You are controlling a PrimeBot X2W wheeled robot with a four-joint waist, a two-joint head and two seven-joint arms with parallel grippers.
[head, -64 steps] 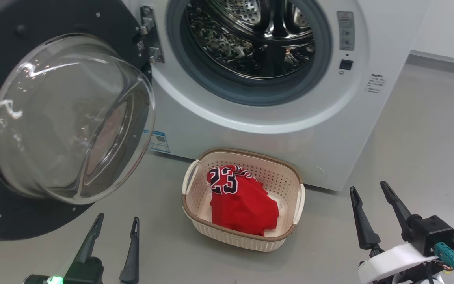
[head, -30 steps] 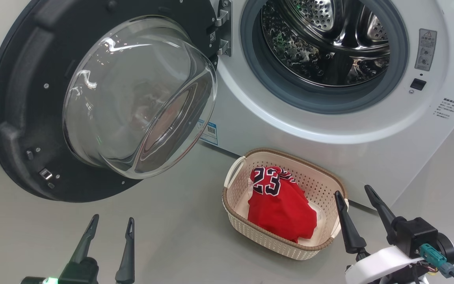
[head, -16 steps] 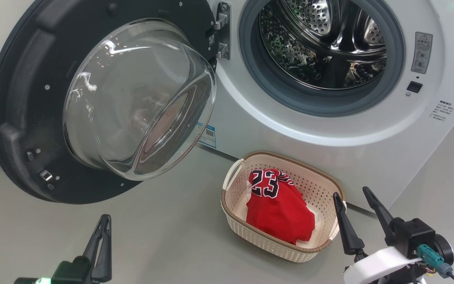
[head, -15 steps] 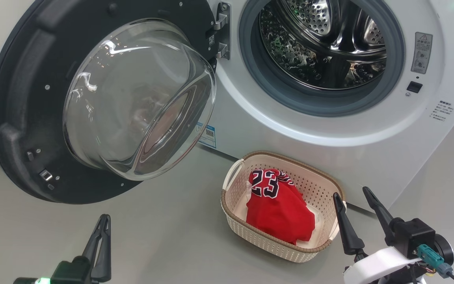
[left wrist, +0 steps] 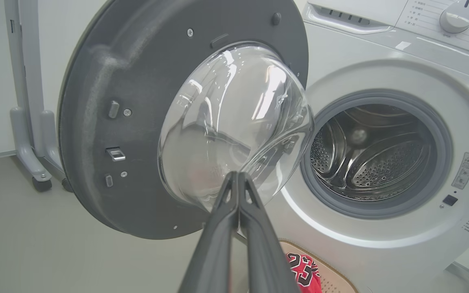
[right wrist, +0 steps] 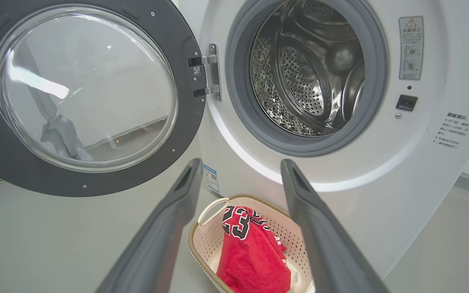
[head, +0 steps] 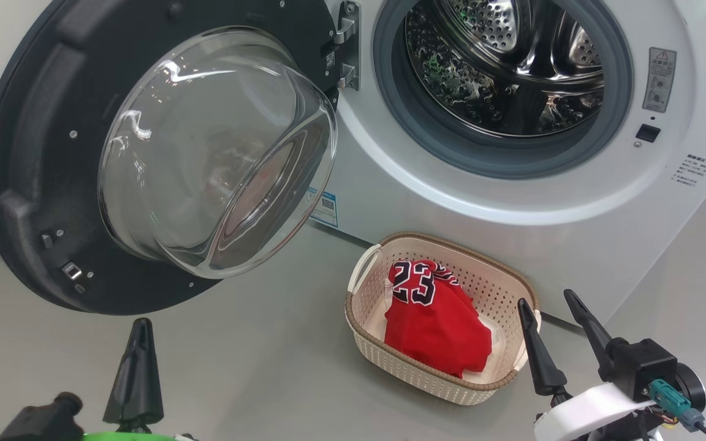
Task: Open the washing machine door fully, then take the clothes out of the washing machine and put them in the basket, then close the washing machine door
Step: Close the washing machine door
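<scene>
Centrally, white front-loading washing machine on grey floor; steel drum bare of laundry inside the grey gasket.

Left of the drum mouth in the head view, hung on its hinge: washing machine door, swung wide, black rim turned outward, clear glass bowl bulging forward. Same pose as half a second earlier, allowing for a very slight shift of the head view.

On the floor just before the machine's front, low and right of the door: cream perforated basket with brown rim. Place unchanged.

Inside the basket, heaped: red clothes, number 23 uppermost, toward the machine. Not displaced since the earlier frames.

Lower right of the head view, near the basket's right end and apart from it: right gripper, jaws spread wide, empty, as one second ago.

Lower left, over bare floor below the door, touching nothing: left gripper, pressed closed on nothing. Spread one second ago, closed half a second ago; now also turned, seen as one dark blade, tip a little higher in the view. In the left wrist view, tips together before the glass bowl.

Low on the machine's front, partly behind the bowl: blue label sticker.
</scene>
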